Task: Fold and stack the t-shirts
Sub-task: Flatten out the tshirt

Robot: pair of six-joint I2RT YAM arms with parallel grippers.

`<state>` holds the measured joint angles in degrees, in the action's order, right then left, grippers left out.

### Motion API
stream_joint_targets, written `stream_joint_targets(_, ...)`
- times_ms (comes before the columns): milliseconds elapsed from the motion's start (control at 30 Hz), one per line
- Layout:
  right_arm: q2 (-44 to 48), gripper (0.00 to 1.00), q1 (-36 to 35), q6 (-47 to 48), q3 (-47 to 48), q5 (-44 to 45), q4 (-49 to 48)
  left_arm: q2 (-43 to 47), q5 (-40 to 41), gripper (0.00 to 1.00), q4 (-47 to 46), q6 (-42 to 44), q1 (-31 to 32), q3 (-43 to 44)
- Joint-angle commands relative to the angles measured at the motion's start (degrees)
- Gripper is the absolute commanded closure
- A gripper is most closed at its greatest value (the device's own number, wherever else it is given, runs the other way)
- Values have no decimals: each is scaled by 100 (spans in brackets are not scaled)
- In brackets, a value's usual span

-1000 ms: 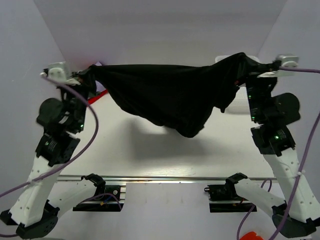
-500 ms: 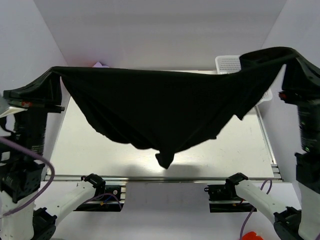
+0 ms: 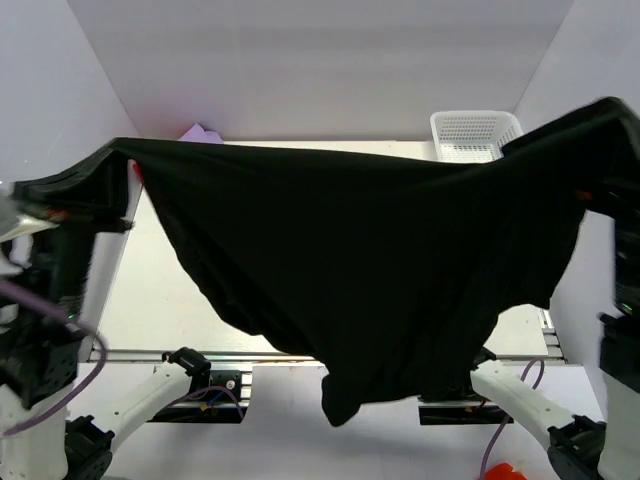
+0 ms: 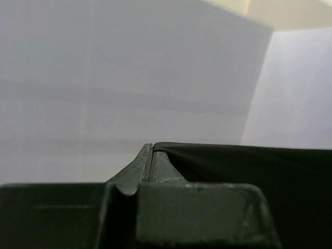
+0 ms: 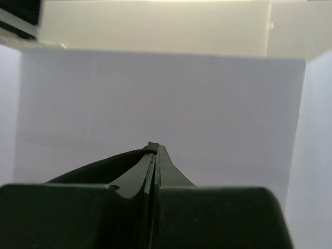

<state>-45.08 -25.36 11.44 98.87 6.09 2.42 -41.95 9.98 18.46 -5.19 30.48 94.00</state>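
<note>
**A:** Our left gripper [image 4: 150,149] is pinched tight, with a black hem running out from its fingertips to the right. Our right gripper [image 5: 154,149] is closed just as hard, and dark cloth curves away to its left.

**B:** So we have the black t-shirt [image 3: 370,270] by two points?

**A:** We do. It hangs between our two arms, high above the table [image 3: 150,300]. The top edge is stretched from side to side, the middle sags, and a bunched tail drops lowest near the front rail.

**B:** Have we folded anything?

**A:** Yes, the red and lavender t-shirts. The black shirt is spread in the air, not laid out, and a stack shows partly at the far left. The lavender t-shirt [image 3: 200,132] lies folded on the red one at the far left corner, mostly hidden behind the black cloth. The white basket [image 3: 475,135] sits at the far right.

**B:** Then how far along are we?

**A:** We judge we are well along. This shirt has yet to go down flat and be folded, and last comes the stacking.
</note>
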Motion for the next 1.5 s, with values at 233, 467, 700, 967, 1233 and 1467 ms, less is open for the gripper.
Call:
stream_joint_targets(233,-1942,100,58,218,-2547,1895,-2007,-1568,1716,100,-835,-455,-42,-2262)
stream_joint_targets(467,-4674,100,357,-616,-2410,1932,-2211,-4362,2702,100,-756,-1160,-489,-2308)
stream_joint_targets(700,-7800,100,691,-1100,375,1809,-648,-6734,1580,100,-124,-1423,-1341,-561)
stream_joint_targets(967,-8851,55,893,-1320,1609,1044,-391,-8056,770,13,263,-1239,-1843,961)
stream_joint_targets(1233,-8026,10,893,-1539,1487,333,381,-7013,-39,0,554,-1230,-1984,376)
stream_joint_targets(1467,-6183,10,876,-2426,-498,15,822,-4748,-547,0,729,-2073,-1853,-2699)
